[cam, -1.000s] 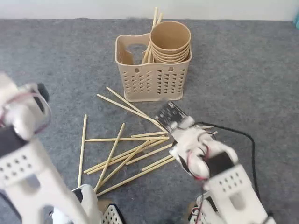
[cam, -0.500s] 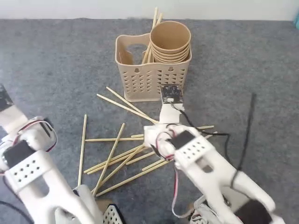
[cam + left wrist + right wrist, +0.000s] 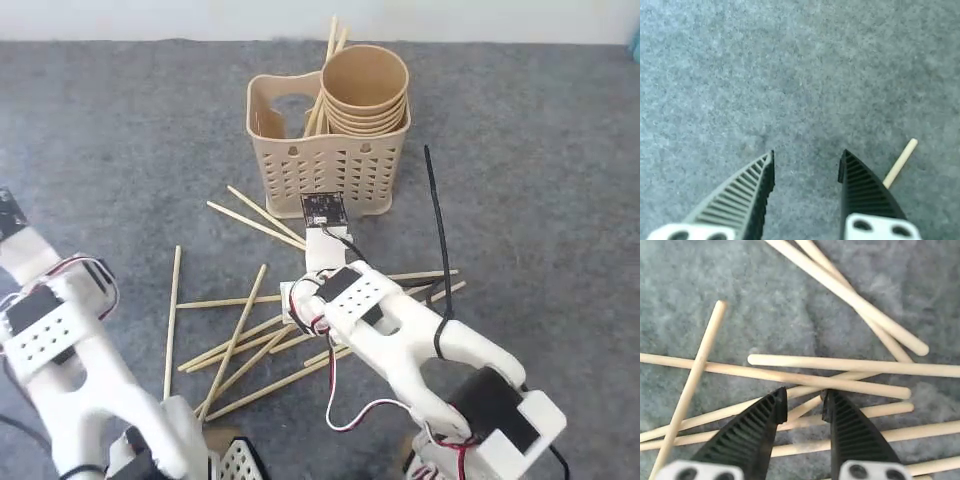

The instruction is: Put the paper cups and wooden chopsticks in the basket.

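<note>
- The basket (image 3: 325, 160) is parked upright toward the back of the grey worktop (image 3: 540, 180). It sits well short of the back edge, where a pale wall (image 3: 150, 20) begins, and wide stretches of worktop run along both its sides.
- A stack of paper cups (image 3: 365, 85) is seated in one end of the basket, rims above the basket's edge. A few chopsticks (image 3: 328, 60) are stood just beside the stack and poke well past the rim.
- The loose chopsticks (image 3: 240, 335) are scattered criss-cross in front of the basket, with two angled close to its front wall.
- The right gripper (image 3: 804, 395) is held low over that pile, fingers only slightly apart and nothing clamped. A stick end (image 3: 805, 409) is seen in the gap, though whether it's touched can't really be told.
- The left gripper (image 3: 805, 160) is spread wider over plain worktop, with one chopstick tip (image 3: 900, 162) just beside one finger.
</note>
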You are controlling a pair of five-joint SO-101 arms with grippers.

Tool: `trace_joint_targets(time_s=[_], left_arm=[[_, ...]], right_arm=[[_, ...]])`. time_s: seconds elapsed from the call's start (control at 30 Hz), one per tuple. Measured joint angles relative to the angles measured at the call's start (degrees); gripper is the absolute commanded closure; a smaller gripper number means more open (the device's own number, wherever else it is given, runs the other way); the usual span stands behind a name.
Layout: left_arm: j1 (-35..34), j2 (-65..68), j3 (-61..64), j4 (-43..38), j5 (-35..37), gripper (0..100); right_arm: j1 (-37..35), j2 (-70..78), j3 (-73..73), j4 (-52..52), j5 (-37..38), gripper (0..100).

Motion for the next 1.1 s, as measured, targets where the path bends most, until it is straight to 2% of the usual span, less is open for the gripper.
trace_joint_targets(time_s=[0.07, 0.17, 0.43, 0.57, 0.67, 0.83, 1.1], left_arm=[[0.0, 0.5, 0.3, -0.9, 0.0, 80], [0.0, 0.5, 0.3, -1.1, 0.0, 80], [0.2, 0.5, 3.4, -2.5, 0.0, 80], [2.4, 0.6, 5.7, -4.2, 0.2, 80], [4.1, 0.6, 6.0, -4.6, 0.1, 80], [4.7, 0.6, 6.0, -4.6, 0.3, 80], [4.7, 0.6, 6.0, -4.6, 0.1, 80]], right_arm=[[0.0, 0.0, 0.0, 0.0, 0.0, 88.1], [0.0, 0.0, 0.0, 0.0, 0.0, 99.4], [0.3, 0.0, -0.2, 1.1, -0.2, 99.1], [0.3, -2.5, -0.2, 3.9, -0.2, 99.1], [0.6, -8.2, -0.2, 6.2, -0.1, 99.1], [4.8, -22.7, -0.2, 9.1, 4.6, 99.2], [11.3, -45.6, -11.1, 13.5, 16.5, 99.2]])
